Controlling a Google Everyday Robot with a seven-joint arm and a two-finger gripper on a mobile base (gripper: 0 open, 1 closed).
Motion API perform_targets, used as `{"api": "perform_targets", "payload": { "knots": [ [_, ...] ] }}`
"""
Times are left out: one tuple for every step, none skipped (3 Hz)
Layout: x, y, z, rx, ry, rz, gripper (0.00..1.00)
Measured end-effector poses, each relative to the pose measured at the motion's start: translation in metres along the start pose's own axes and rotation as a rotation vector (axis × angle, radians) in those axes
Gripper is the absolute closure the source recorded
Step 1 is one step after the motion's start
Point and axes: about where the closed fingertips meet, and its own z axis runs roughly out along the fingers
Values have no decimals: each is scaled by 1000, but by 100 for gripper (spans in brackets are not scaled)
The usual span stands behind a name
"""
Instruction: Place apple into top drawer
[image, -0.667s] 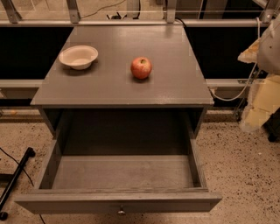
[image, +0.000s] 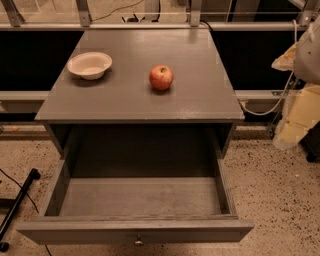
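The red apple (image: 161, 77) with yellowish patches sits upright on the grey cabinet top (image: 200, 100), right of centre. The top drawer (image: 140, 197) is pulled wide open below, and its inside is bare. Its front panel has a small round metal knob (image: 138, 242) at the bottom edge of the view. My cream-coloured arm and gripper (image: 290, 132) hang at the far right, beside the cabinet and well away from the apple, partly cut off by the frame edge.
A cream shallow bowl (image: 90, 65) stands on the cabinet top at the left. A black stand leg (image: 20, 200) lies on the speckled floor at the lower left. A cable (image: 270, 107) hangs near the arm. A rail runs behind the cabinet.
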Motion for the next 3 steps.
{"api": "perform_targets", "payload": {
  "knots": [
    [-20,-30,16,47,-43,19,0],
    [-75,-105,56,159,-163,70,0],
    [-109,-154,81,226,-286,111,0]
  ]
}}
